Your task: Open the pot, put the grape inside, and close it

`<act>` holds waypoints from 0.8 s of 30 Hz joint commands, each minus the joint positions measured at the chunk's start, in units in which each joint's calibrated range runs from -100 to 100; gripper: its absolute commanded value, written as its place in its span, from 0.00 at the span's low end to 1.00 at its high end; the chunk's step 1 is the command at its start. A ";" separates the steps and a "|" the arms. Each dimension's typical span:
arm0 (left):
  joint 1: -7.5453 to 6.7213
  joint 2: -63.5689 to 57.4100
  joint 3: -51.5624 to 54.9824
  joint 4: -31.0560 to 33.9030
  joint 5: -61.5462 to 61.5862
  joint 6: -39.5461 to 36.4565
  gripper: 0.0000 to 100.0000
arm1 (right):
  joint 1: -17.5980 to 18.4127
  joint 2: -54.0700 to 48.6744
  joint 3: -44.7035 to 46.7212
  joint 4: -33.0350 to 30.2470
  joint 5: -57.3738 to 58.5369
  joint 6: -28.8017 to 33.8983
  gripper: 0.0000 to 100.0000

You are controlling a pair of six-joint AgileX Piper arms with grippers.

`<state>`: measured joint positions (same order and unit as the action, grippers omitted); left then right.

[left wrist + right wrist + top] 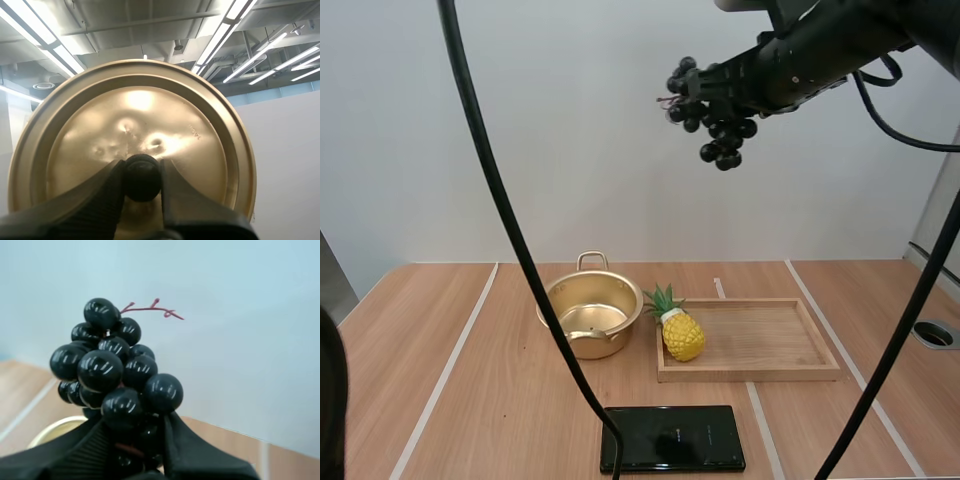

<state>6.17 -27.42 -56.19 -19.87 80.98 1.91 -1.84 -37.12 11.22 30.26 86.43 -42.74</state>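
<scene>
Two loads in hand, one per arm. Holds the bunch of grapes [115,375] in the right jaws, clamped partway along the bunch, long axis running across the jaws with berries above and below them, the red stem on the far side. Hangs it high above the desk [440,400], well apart from everything on it. Holds the lid [132,145] in the left jaws, pinched tight on the black knob [141,177], knob side turned toward the arm.

Finds the pot [590,318] open and upright on the desk, just beside the wooden tray [750,340], with a toy pineapple [680,333] standing at the tray end nearest the pot. Places the pot below the grapes and off toward the robot's left; glimpses a curve of its gold rim past the bunch from the right wrist. Probably calls for a long descent with a shift leftward, keeping off the pineapple's leaves beside the rim.

Cannot judge how far forward over the desk the bunch hangs. Cannot see the berries inside the clamp, nor how firm the hold is. Cannot tell where the lid sits relative to the pot. Cannot identify the flat black slab [672,438] near the desk's front edge.
</scene>
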 commanded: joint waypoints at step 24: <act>0.08 -0.26 -0.25 -0.89 1.65 1.27 0.00 | 16.31 15.84 -0.93 -7.66 3.96 -9.57 0.00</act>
<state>6.17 -27.42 -56.19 -19.87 82.79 2.33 12.43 -21.81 10.81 26.71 94.90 -54.99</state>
